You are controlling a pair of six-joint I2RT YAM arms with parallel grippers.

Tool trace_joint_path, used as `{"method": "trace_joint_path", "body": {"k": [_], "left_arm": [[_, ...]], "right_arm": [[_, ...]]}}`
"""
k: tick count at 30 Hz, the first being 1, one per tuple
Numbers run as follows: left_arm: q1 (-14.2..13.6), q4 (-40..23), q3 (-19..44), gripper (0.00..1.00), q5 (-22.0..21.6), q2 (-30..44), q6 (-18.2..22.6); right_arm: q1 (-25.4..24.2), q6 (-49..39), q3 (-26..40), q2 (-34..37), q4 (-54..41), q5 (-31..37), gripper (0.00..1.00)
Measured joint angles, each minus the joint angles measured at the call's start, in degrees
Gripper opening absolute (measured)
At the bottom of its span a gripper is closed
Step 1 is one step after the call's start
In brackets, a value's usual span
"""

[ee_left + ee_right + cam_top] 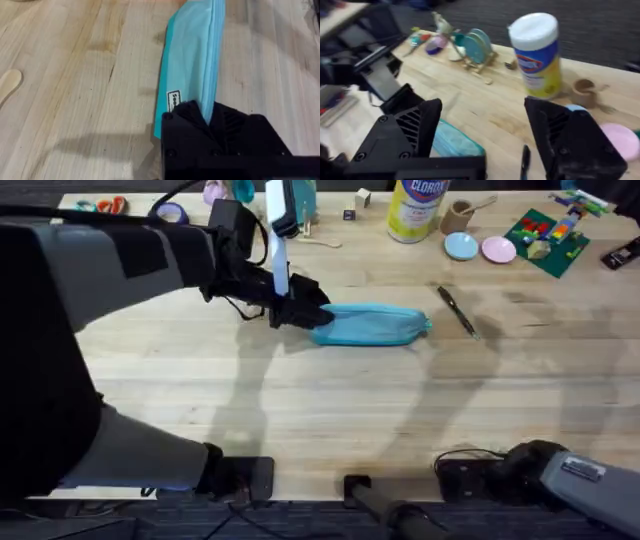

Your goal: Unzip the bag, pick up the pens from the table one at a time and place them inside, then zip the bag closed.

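Pale plank table [330, 410]: blue bag [372, 325] mid-table, one pen [456, 311] just beside.

At frame centre, the left gripper [303, 315] grips the bag's [372, 325] left end; one pen [456, 311] lies right.

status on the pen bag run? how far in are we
Early. Nothing looks packed: one pen lies on the table beside the bag. In hand: the left gripper is clamped on the bag's end, at the zipper line. The right gripper is open. Left: unzipping the bag, loading the pen, zipping shut.
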Motion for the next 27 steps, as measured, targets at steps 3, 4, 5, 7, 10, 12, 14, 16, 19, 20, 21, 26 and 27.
{"method": "trace_joint_path", "body": {"k": [3, 4, 5, 7, 10, 12, 14, 16, 19, 20, 21, 26, 27], "left_arm": [[0.00, 0.07, 0.00, 0.041, 0.01, 0.00, 0.00], [0.00, 0.12, 0.00, 0.041, 0.01, 0.00, 0.00], [0.00, 0.20, 0.00, 0.041, 0.01, 0.00, 0.00], [0.00, 0.22, 0.00, 0.041, 0.01, 0.00, 0.00], [0.00, 0.22, 0.00, 0.041, 0.01, 0.00, 0.00], [0.00, 0.22, 0.00, 0.041, 0.03, 0.00, 0.00], [0.00, 0.24, 0.00, 0.041, 0.03, 0.00, 0.00], [0.00, 0.24, 0.00, 0.041, 0.03, 0.00, 0.00], [0.00, 0.31, 0.00, 0.041, 0.02, 0.00, 0.00], [0.00, 0.44, 0.00, 0.041, 0.01, 0.00, 0.00], [0.00, 0.56, 0.00, 0.041, 0.03, 0.00, 0.00], [0.00, 0.87, 0.00, 0.041, 0.03, 0.00, -0.01], [0.00, 0.87, 0.00, 0.041, 0.03, 0.00, 0.00]], "right_arm": [[0.84, -2.90, 0.00, 3.51, -0.02, -3.37, 0.994], [1.43, -3.57, 0.00, 4.45, -0.02, -3.46, 0.994], [2.09, -4.07, 0.00, 5.11, -0.09, -3.17, 0.995], [3.94, -5.32, 0.00, 6.08, -0.67, -1.24, 0.993], [7.38, -8.96, 0.00, 6.69, -3.05, 2.73, 0.993], [9.74, -12.13, 0.00, 6.71, -5.28, 5.92, 0.994], [11.88, -15.54, 0.00, 6.71, -7.88, 9.33, 0.994], [13.85, -19.71, 0.00, 6.72, -11.10, 12.95, 0.994], [15.45, -25.66, 0.00, 6.75, -12.66, 16.88, 0.995], [15.54, -27.39, 0.00, 6.75, -12.56, 17.84, 0.995], [15.55, -28.98, 0.00, 6.75, -12.30, 18.98, 0.995], [15.26, -36.30, 0.00, 6.75, -8.70, 28.30, 0.995], [15.15, -37.22, 0.00, 6.75, -8.74, 30.20, 0.995]]}}
